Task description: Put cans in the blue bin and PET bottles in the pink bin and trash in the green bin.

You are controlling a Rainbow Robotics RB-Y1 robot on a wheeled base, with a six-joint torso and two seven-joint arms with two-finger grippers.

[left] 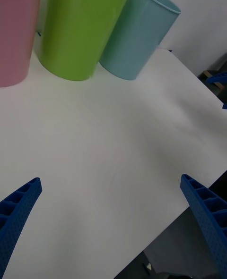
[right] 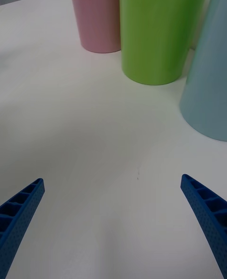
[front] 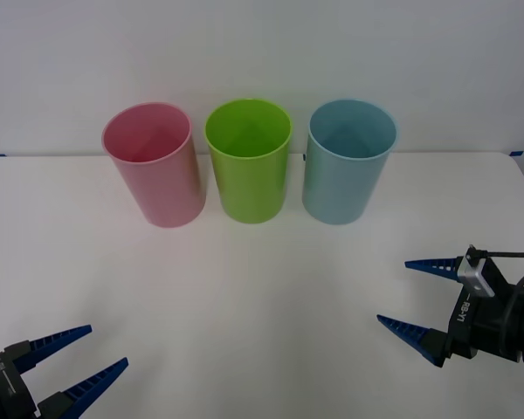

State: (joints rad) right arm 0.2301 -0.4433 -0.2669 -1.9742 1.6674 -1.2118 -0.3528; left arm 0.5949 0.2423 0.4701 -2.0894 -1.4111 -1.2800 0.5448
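Pink bin [front: 153,170], green bin [front: 249,166], blue bin [front: 345,170]

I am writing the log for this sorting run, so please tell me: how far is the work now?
Nothing lies loose on the white table to sort. The pink bin, green bin and blue bin stand upright in a row at the back; what they hold cannot be seen. In hand: nothing. The left gripper and right gripper are open and empty near the front edge.
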